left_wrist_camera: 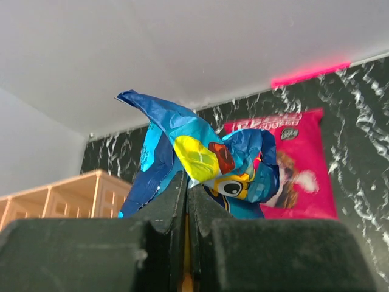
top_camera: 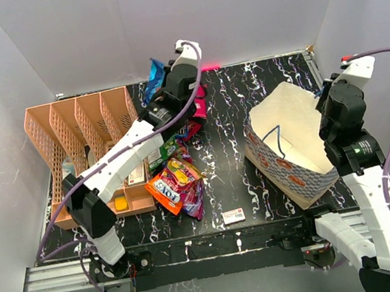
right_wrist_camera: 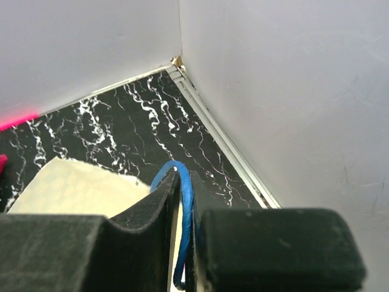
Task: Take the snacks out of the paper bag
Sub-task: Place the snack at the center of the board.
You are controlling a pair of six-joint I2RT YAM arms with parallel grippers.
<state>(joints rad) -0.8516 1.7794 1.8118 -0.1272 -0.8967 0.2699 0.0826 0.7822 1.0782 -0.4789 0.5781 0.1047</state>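
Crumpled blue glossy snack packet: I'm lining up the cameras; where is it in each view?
Top external: crumpled blue snack packet upper centre, at the left gripper tip.
Left wrist: the packet centre frame, pinched between the shut fingers.
Right wrist: not in view.
Shared landmark: pink light streak at the far edge of the black marbled table.

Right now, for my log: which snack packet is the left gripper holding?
The crumpled blue packet with a yellow patch, pinched in the left gripper; the pink bag and orange packet lie loose.
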